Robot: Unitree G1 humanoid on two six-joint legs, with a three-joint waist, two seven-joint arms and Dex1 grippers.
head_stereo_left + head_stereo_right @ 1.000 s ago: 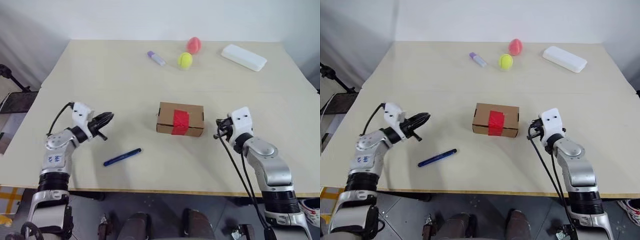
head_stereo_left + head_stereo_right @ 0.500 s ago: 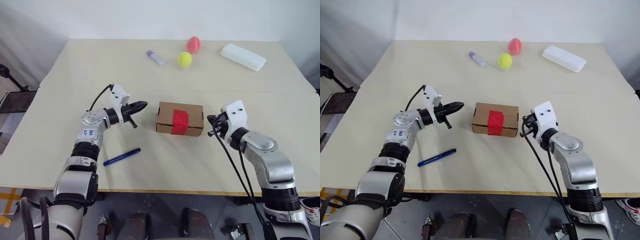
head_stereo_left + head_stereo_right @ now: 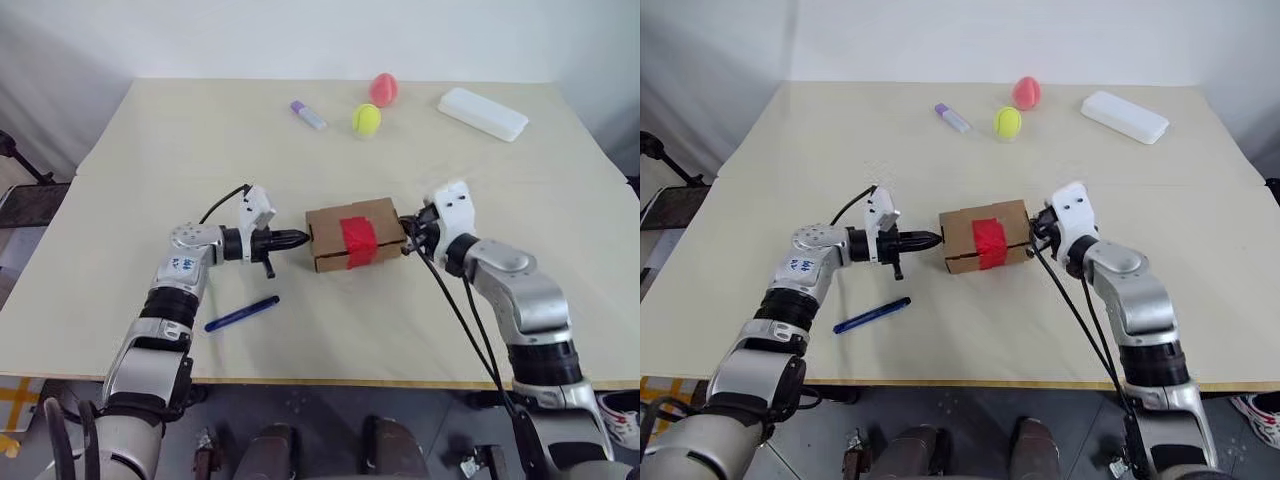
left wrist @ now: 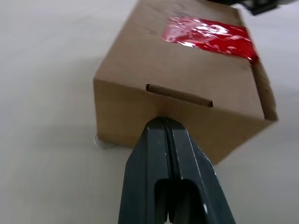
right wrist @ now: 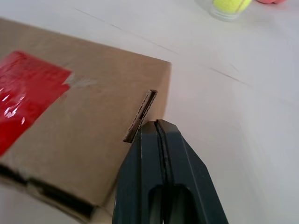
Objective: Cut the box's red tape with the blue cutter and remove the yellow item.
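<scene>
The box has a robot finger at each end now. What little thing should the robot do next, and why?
Probably push on the box's ends with both grippers to turn it. Both grippers are shut empty against the box ends, together they can turn it, the red tape is uncut, and the cutter lies untouched on the table.

Both closed tools flank the box (image 3: 355,233); its taped top (image 3: 358,233) stands unobstructed from above.
</scene>
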